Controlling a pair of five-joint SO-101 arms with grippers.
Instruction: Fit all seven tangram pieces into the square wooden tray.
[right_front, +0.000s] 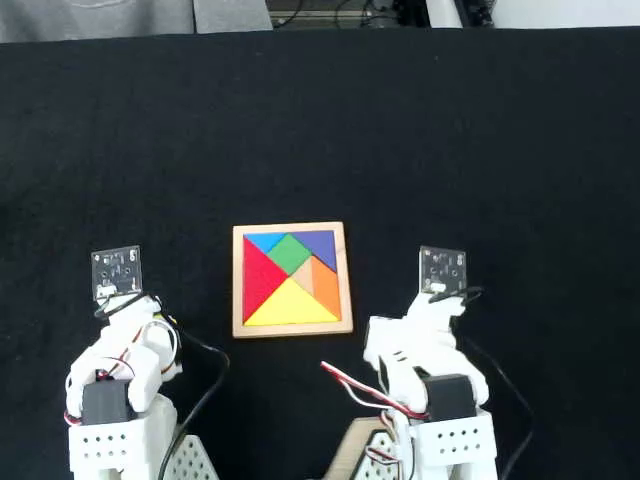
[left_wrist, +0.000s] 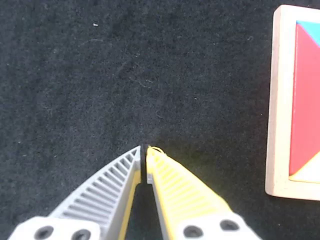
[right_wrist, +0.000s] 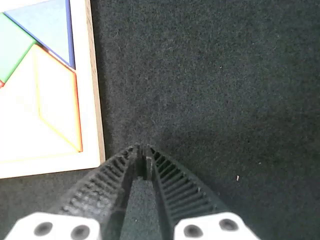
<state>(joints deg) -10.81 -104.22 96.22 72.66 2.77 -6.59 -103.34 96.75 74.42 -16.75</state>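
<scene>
The square wooden tray (right_front: 239, 285) lies at the table's middle, holding red, yellow, orange, green, blue, light blue and tan tangram pieces (right_front: 290, 280) packed flush inside it. My left gripper (left_wrist: 146, 150) rests shut over bare black cloth to the tray's left; the tray's edge (left_wrist: 277, 100) and the red piece (left_wrist: 305, 100) lie beside it. My right gripper (right_wrist: 142, 148) rests shut over cloth just off the tray's near right corner (right_wrist: 92, 150), next to the orange piece (right_wrist: 57, 95) and blue piece (right_wrist: 47, 22). Both arms (right_front: 125, 340) (right_front: 425, 335) sit folded near the front edge.
Black cloth covers the table (right_front: 480, 150) all around the tray. Cables (right_front: 345, 385) trail by the right arm's base. Grey and white items (right_front: 130, 15) line the far edge.
</scene>
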